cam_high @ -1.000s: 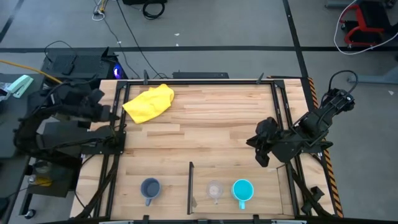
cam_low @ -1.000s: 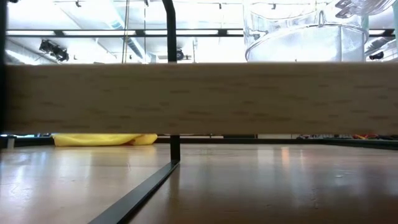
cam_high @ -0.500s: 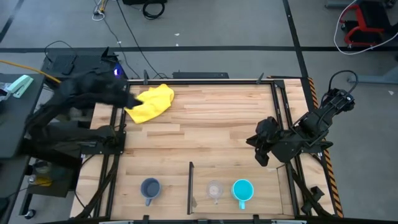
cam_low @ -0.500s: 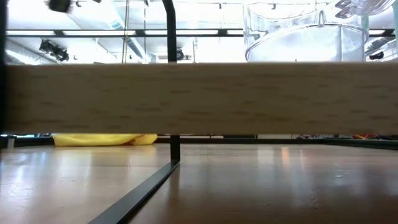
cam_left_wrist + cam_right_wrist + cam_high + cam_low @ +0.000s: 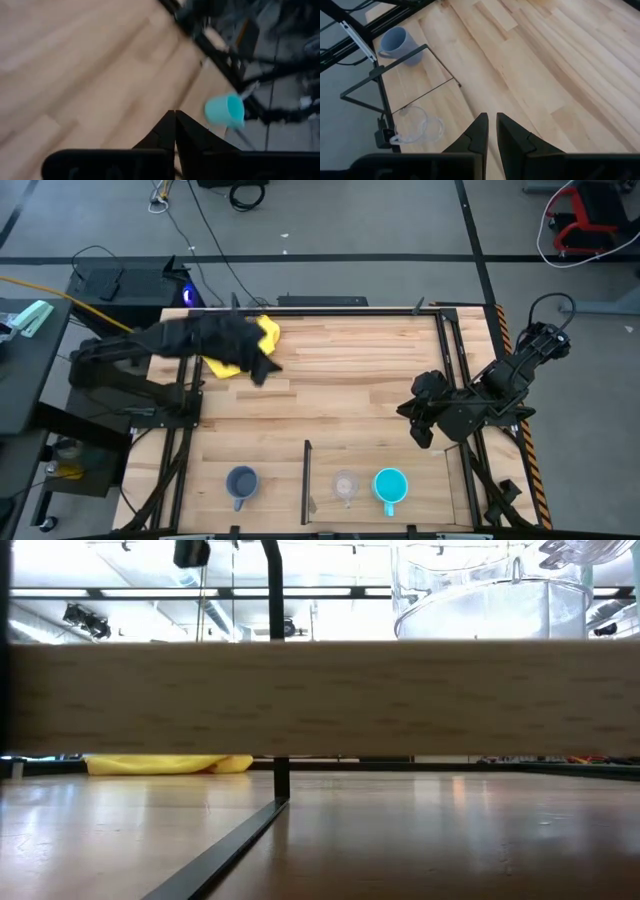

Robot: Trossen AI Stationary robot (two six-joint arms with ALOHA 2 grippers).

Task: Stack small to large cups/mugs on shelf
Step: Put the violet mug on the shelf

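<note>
The wooden table [image 5: 340,380] fills the middle of the high view, with the shelf [image 5: 390,465] as its plank section at about 5 o'clock, bounded by a thin dark divider [image 5: 305,480] and black frame rails. The left arm reaches in from 9 o'clock, and the left gripper [image 5: 262,370] hangs over the planks at about 10 o'clock, just beside and partly covering the yellow cloth [image 5: 266,330]; in its wrist view the fingers [image 5: 167,132] are pressed together with nothing between them. The right arm waits at 3 o'clock, the right gripper [image 5: 420,420] above the table edge, its fingers [image 5: 480,131] nearly together with a narrow slit between them, holding nothing. The grey-blue mug [image 5: 241,483] stands at 7 o'clock, on the far side of the divider from the shelf. The cyan mug [image 5: 390,486] stands on the shelf at 5 o'clock, and the clear cup [image 5: 345,486] sits just beside it, between it and the divider.
</note>
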